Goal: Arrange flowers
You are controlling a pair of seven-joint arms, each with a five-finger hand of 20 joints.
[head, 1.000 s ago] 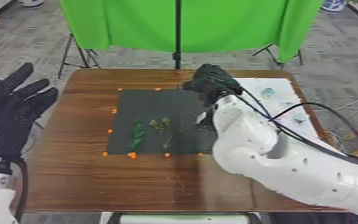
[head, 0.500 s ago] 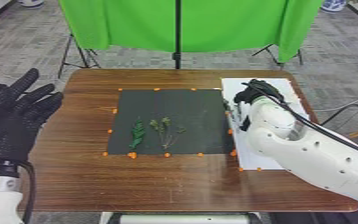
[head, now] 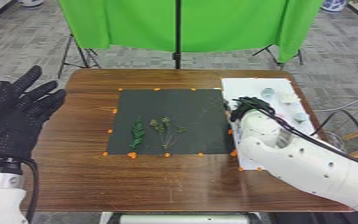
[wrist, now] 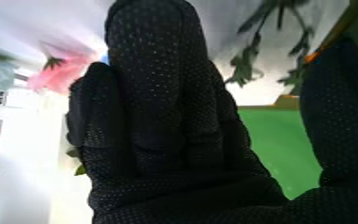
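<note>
Back toward 6 o'clock, and a little toward the black mat [head: 189,145], I have drawn my right hand [head: 249,105] since half a second ago, when it was farther out over the white sheet [head: 254,160]. Now it is over the sheet's 9 o'clock edge, where sheet and mat meet. Its fingers are long and nearly straight, the thumb well apart from them, and I see nothing held. In the wrist view a pink flower [wrist: 58,72] and some dark green leaves [wrist: 245,61] show past the glove.

Taking 12 o'clock as the far edge of the wooden surface [head: 158,185], the sheet lies around 2 o'clock. From my right hand, one pale bloom [head: 267,93] is at 1 o'clock, another [head: 288,98] at 2, and a third [head: 301,117] between 3 and 4. On the mat, a leafy green sprig [head: 138,134] lies toward 8 o'clock and some thin, branching stems [head: 167,135] toward 6.

My left hand [head: 9,125] is at 9 o'clock, off beside the surface, its fingers spread and empty. Orange dots [head: 133,155] line the mat.
</note>
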